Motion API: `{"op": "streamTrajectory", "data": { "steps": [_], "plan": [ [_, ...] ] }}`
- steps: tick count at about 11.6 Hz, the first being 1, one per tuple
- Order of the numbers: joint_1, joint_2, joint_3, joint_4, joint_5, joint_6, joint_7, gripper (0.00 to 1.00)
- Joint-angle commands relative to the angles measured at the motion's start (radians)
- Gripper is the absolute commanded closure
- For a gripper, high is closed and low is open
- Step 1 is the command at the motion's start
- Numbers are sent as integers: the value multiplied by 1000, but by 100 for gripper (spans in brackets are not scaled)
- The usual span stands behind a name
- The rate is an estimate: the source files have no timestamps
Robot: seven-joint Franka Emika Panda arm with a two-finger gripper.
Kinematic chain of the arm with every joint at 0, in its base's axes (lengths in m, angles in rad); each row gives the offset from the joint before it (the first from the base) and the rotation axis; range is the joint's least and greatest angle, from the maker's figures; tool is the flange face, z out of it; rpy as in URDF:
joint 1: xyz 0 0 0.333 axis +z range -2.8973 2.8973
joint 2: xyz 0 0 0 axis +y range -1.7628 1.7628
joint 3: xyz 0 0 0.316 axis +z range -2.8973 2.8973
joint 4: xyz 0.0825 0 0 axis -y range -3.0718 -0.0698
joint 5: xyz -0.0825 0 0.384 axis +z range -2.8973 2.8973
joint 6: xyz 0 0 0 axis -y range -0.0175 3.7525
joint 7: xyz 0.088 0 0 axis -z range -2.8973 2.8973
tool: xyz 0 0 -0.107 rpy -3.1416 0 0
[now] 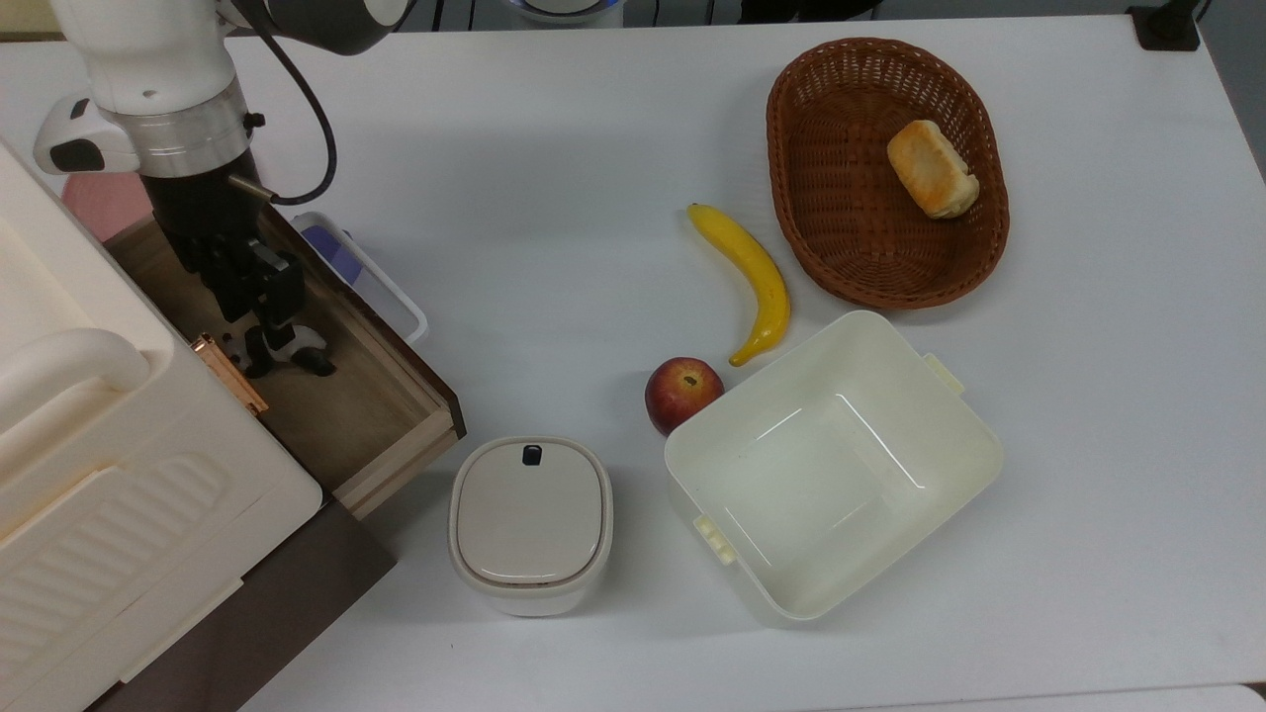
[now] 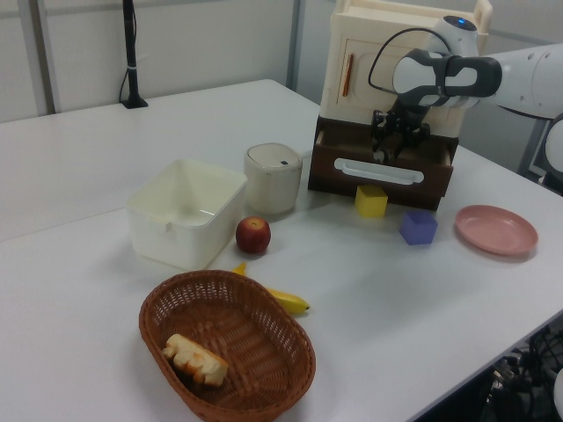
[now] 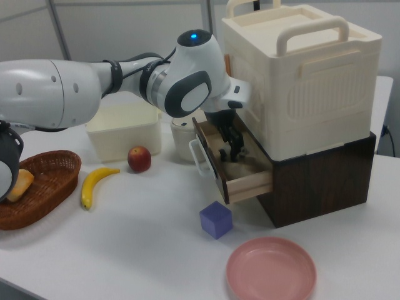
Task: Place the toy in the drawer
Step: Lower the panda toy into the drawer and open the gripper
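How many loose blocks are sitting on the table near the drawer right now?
2. A yellow block sits right in front of the drawer; a purple block lies further out, toward the pink plate. Others may hide behind the cabinet.

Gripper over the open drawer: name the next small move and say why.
Probably lift the gripper straight up out of the drawer. In the top view the toy appears to lie on the drawer's wooden floor right at the fingertips, so the placing looks done, though contact cannot be ruled out. A vertical lift should avoid the drawer's side walls and the cream cabinet beside it.
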Motion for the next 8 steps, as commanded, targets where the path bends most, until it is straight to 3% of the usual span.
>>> {"op": "streamTrajectory", "data": {
  "steps": [1, 5, 7, 8],
  "plan": [
    [6, -33, 35, 9, 15, -16, 30, 42],
    [40, -79, 109, 49, 12, -16, 65, 42],
    [95, -108, 111, 42, 9, -19, 64, 39],
    [115, -125, 111, 29, 6, -38, 58, 19]
  ]
}}
